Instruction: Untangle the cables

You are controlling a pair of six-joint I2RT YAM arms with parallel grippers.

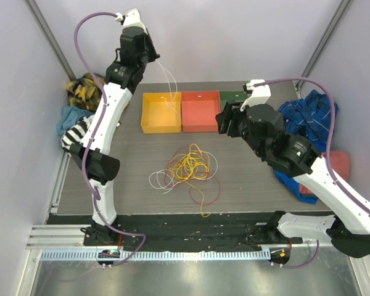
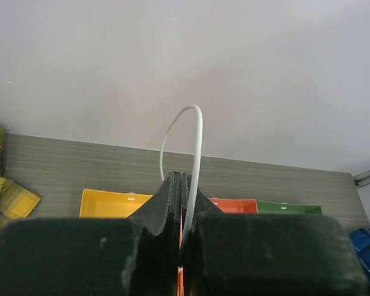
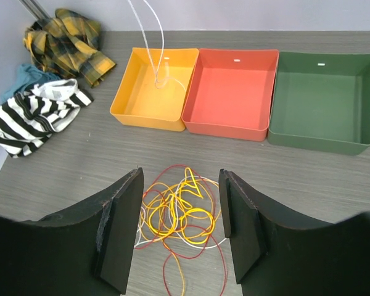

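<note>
A dark grey tabletop (image 1: 253,185) is shown from above. The left pincer (image 2: 180,180) is held high over the yellow bin (image 3: 145,114) at the far side. It is clamped tight on 1 white cable (image 2: 197,132), which arches up past the fingertips and hangs down into that bin. The right pincer (image 3: 180,185) is spread wide with nothing between its fingers. It is held in the air to the right of the tangle of cables (image 3: 176,213), not touching it. The tangle, made of yellow, red and white wires, is spread in loose loops at the middle of the tabletop, apart from the bins. A red bin (image 3: 228,129) and a green bin (image 3: 320,142) are lined up side by side to the right of the yellow one.
</note>
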